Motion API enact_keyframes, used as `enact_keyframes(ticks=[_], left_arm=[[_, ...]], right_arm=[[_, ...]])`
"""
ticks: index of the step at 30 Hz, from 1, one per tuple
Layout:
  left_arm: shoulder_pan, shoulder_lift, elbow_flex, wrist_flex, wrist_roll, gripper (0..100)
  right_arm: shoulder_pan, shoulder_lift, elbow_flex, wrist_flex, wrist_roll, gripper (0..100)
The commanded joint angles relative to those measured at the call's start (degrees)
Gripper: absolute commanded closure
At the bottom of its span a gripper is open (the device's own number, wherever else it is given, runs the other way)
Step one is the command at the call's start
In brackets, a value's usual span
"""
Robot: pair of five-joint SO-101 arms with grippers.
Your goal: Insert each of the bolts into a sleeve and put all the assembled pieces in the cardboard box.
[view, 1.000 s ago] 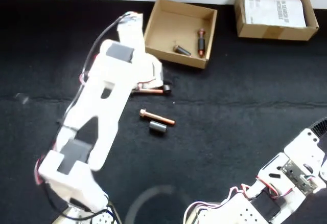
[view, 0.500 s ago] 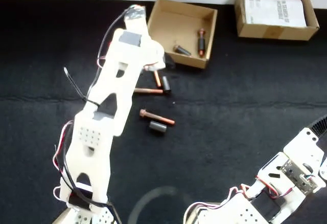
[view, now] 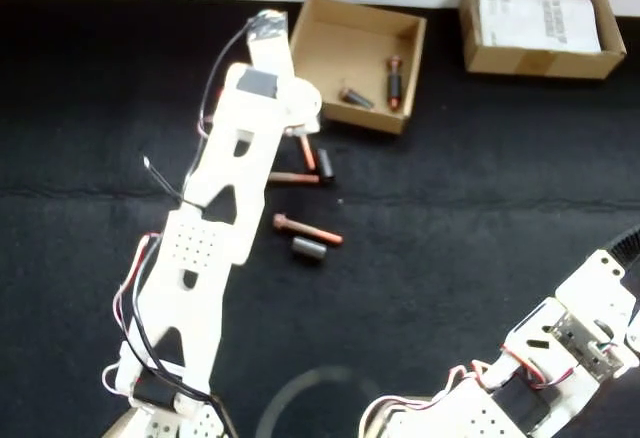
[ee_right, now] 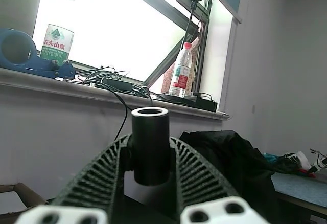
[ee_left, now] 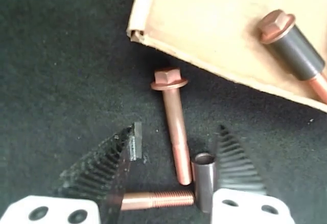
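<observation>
My left gripper (ee_left: 178, 128) is open, hovering low over the black mat just in front of the cardboard box (ee_left: 204, 35). A copper bolt (ee_left: 173, 121) lies between its fingers, head toward the box. A black sleeve (ee_left: 204, 180) lies by the bolt's tip, and a second bolt (ee_left: 158, 199) lies crosswise below it. In the high view the left gripper (view: 300, 140) is beside the cardboard box (view: 300, 53), which holds two assembled pieces (view: 393, 83). A third bolt (view: 308, 229) and another sleeve (view: 309, 249) lie mid-table. My right gripper (ee_right: 149, 183) points up into the room, shut on a black sleeve (ee_right: 149, 144).
A second cardboard box (view: 485, 58) with a printed sheet in it stands at the back right. The right arm (view: 560, 348) is folded at the table's front right corner. The left arm (view: 210, 248) stretches diagonally across the left half of the mat.
The left arm has stretched out and swung toward the cardboard box, bringing its gripper over the bolt and sleeve lying by the box's front wall. The right arm has stayed still.
</observation>
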State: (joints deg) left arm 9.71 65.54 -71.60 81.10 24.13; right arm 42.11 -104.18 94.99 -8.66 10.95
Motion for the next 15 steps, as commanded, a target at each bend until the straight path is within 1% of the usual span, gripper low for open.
enact_keyframes(ticks=[1,5,8,12,15], left_arm=[[-1.01,-0.31,-2.51,-0.44,-0.79,80],[-1.10,0.04,-2.07,-0.88,-0.97,80],[-1.10,0.40,-1.89,-2.46,-0.97,80],[-0.92,3.91,-2.42,-7.12,-1.32,80],[-0.84,6.55,-2.42,-9.58,-3.78,80]], right_arm=[[-0.66,-0.66,8.66,-0.31,1.23,99.1],[-0.57,-0.75,8.66,2.68,1.23,99.1],[-0.57,-0.75,8.66,2.95,1.14,99.1],[-0.66,-0.75,8.66,2.95,1.14,99.1],[-0.66,-0.75,8.66,2.95,1.14,99.1]])
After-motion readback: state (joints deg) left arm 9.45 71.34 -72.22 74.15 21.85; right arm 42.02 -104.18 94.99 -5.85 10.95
